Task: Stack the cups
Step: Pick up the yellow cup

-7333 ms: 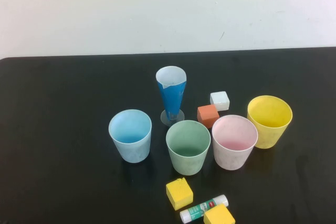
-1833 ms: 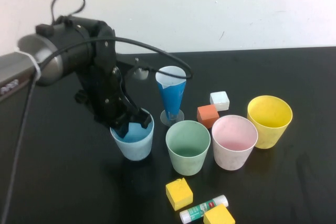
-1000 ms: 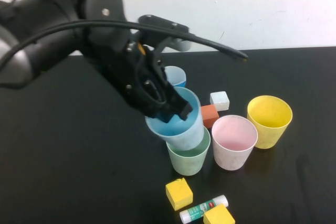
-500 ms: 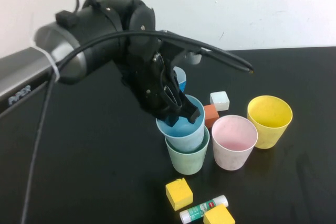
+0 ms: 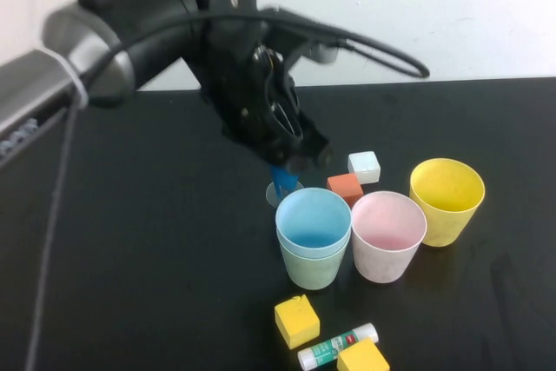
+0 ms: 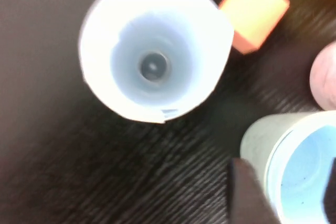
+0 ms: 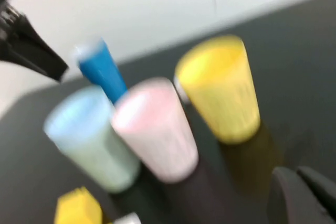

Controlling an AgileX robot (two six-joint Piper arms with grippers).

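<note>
The light blue cup [image 5: 313,219] sits nested inside the green cup [image 5: 311,270], with only the green cup's lower wall showing. To their right stand the pink cup [image 5: 387,234] and the yellow cup [image 5: 446,197], each on its own. My left gripper [image 5: 298,155] hangs open just behind and above the nested pair, holding nothing. In the left wrist view its fingers [image 6: 247,195] stand either side of the blue cup [image 6: 302,177] without touching it. My right gripper [image 7: 304,192] is shut and empty, above the table and out of the high view.
A dark-blue cone glass [image 5: 281,182] stands right under the left gripper. An orange block [image 5: 344,186] and a white block [image 5: 363,166] lie behind the cups. Two yellow blocks [image 5: 296,320] and a glue stick [image 5: 337,345] lie in front.
The left gripper set the light blue cup down into the green cup, opened, and pulled up and back toward the cone glass. The cup now sits lower and level.
</note>
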